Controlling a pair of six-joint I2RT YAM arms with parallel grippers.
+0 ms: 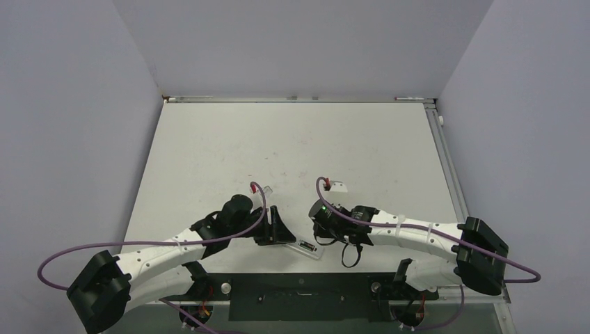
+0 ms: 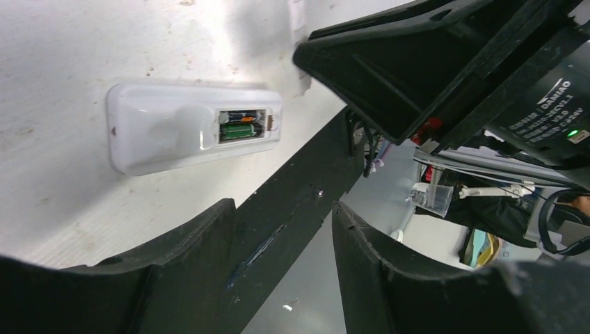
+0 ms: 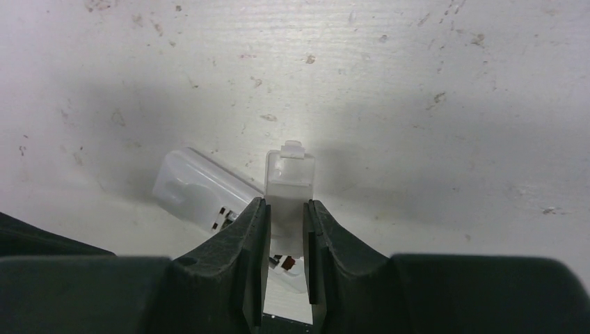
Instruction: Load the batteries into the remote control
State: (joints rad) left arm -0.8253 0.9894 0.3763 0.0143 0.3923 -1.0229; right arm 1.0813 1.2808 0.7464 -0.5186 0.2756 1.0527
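We see 2 batteries (image 2: 240,129) seated in the remote control (image 2: 174,132), back-up on the tabletop (image 2: 69,209). Our right hand (image 3: 285,204) pinches the battery cover (image 3: 289,174); our left hand (image 2: 284,229) hangs open, empty. Next, probably: align the cover and slide it shut.

The remote control (image 2: 188,125) is shown lying back-up on the white table (image 2: 83,49), just to the right of the left gripper (image 2: 284,209). Its battery bay (image 2: 243,126) is uncovered, and two batteries (image 2: 240,130), one of them green, are seated inside. The gripper's fingers (image 2: 209,236) are held apart with nothing between them.
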